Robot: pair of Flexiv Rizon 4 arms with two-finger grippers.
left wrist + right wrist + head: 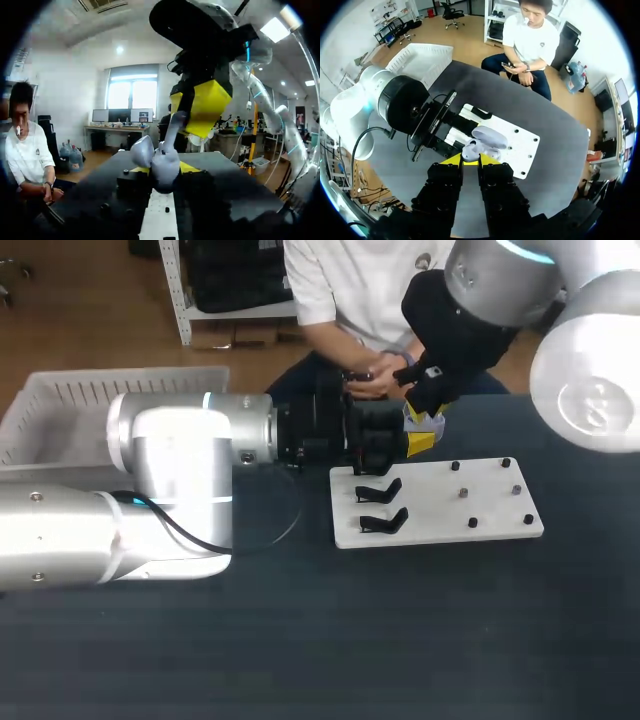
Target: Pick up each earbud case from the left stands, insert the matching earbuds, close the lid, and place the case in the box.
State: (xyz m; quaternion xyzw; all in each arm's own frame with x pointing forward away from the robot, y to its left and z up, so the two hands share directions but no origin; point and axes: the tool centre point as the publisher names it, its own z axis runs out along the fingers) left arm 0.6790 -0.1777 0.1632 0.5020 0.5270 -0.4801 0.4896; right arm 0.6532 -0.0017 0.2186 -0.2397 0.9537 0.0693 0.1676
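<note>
A pale earbud case (pixel 161 167) with its lid (pixel 142 150) open sits between the yellow tips of my left gripper (pixel 162 172), which is shut on it above the white stand board (pixel 450 528). My right gripper (pixel 184 116) comes down from above, shut on a pale earbud (pixel 172 129) whose lower end reaches the open case. In the right wrist view the case (pixel 489 137) lies just ahead of my right gripper (pixel 470 160). In the head view the two grippers meet at the board's far left edge, left gripper (pixel 385 447), right gripper (pixel 421 430), and the case shows between their yellow tips.
Two black stands (pixel 381 490) (pixel 386 521) stand on the board's left part, with several small dark pegs (pixel 465 493) on its right part. A white basket (pixel 60 400) sits at the far left of the table. My left arm's cable (pixel 285 525) loops beside the board.
</note>
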